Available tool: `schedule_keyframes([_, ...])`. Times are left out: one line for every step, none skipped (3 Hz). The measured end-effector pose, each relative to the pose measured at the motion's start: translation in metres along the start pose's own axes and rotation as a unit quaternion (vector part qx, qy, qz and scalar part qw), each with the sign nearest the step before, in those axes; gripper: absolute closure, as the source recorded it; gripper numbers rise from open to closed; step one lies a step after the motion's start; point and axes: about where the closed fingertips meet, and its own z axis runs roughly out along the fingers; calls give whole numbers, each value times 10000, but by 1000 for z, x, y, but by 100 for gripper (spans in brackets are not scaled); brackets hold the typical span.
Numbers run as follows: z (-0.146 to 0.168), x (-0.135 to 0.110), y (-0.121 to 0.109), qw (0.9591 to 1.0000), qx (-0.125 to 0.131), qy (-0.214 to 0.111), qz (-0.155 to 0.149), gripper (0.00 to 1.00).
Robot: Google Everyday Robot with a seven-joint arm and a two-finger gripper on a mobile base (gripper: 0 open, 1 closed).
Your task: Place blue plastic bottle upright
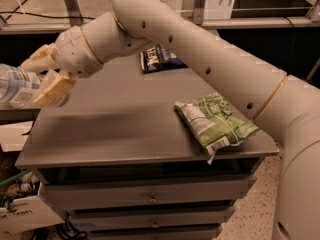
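Note:
The blue plastic bottle [17, 87] is a clear bottle with a pale label, held lying sideways in the air at the far left of the camera view, above and beyond the left edge of the grey cabinet top [115, 129]. Its cap end is cut off by the frame edge. My gripper [44, 75] is shut on the bottle, with one tan finger behind it and one in front. The big white arm reaches across from the right.
A green snack bag [215, 121] lies near the cabinet's right front corner. A dark blue snack bag [159, 59] lies at the back. Drawers [150, 199] are below the top. A lower white surface with clutter is at the left.

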Motion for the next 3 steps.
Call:
schedule_keyframes([-14, -24, -17, 9982, 548, -245, 59, 100])
schedule_keyframes([-21, -17, -16, 9933, 970, -116, 614, 100])
schedule_keyframes([-21, -17, -16, 9933, 971, -117, 614, 100])
